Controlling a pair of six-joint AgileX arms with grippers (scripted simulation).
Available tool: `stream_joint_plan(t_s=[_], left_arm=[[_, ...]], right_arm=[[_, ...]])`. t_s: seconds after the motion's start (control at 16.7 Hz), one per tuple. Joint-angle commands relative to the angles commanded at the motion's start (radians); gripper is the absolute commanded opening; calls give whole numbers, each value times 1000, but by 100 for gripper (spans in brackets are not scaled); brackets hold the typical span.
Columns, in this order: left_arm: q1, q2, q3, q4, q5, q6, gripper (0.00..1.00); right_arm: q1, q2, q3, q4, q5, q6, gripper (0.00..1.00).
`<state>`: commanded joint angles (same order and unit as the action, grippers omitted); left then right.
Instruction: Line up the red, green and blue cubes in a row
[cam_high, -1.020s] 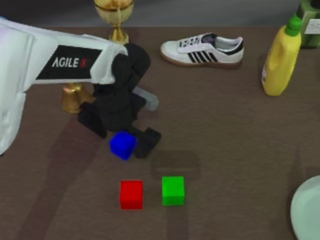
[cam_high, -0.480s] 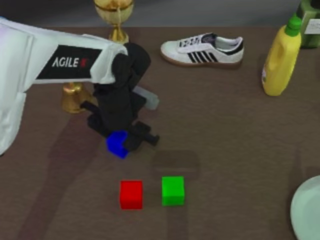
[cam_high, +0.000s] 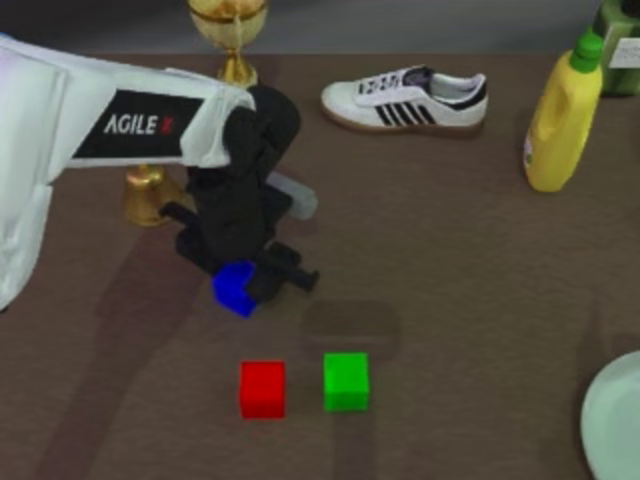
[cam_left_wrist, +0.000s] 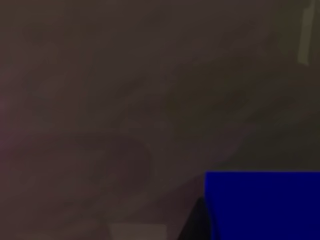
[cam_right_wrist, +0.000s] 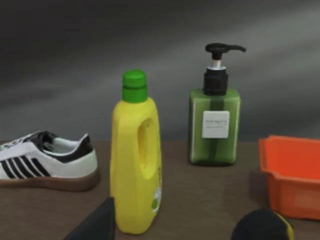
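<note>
The red cube (cam_high: 262, 388) and the green cube (cam_high: 346, 381) sit side by side near the table's front, a small gap between them. Behind and left of the red one is the blue cube (cam_high: 232, 291), with my left gripper (cam_high: 245, 281) shut on it from above. In the left wrist view the blue cube (cam_left_wrist: 262, 205) fills one corner, with a dark finger (cam_left_wrist: 199, 222) against its side. My right gripper (cam_right_wrist: 175, 232) is outside the top view, parked and open, facing the bottles with nothing between its fingers.
A white striped shoe (cam_high: 405, 100) lies at the back. A yellow bottle (cam_high: 563, 115) and a green pump bottle (cam_high: 620, 40) stand at the back right. A gold trophy (cam_high: 230, 30) and a gold bell (cam_high: 148, 195) stand behind the left arm. A white plate (cam_high: 615, 415) sits front right, and an orange basket (cam_right_wrist: 292, 175) back right, by the bottles.
A second ago the left gripper's fingers stood apart around the blue cube; they have closed on it and the cube has shifted slightly left. Nothing has moved in the last half second.
</note>
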<state>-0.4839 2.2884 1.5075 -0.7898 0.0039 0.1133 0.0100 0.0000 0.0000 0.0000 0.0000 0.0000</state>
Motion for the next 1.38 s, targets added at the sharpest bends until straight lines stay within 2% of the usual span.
stream_joint_plan(t_s=[0.24,0.54,0.96,1.14,1.38], left_arm=[[-1,-51,40,-55,5,0,0],[14,-126,132,-231,3,-2,0],[4,-128,147,-245,2,-13,0],[-51,-100,200,-271,0,-107,0],[-180,-37,309,-337,-6,-378,0]], right_arm=[[0,0,0,0,0,0,100],[0,0,0,0,0,0,100],[0,0,0,0,0,0,100],[0,0,0,0,0,0,100],[0,0,0,0,0,0,100]])
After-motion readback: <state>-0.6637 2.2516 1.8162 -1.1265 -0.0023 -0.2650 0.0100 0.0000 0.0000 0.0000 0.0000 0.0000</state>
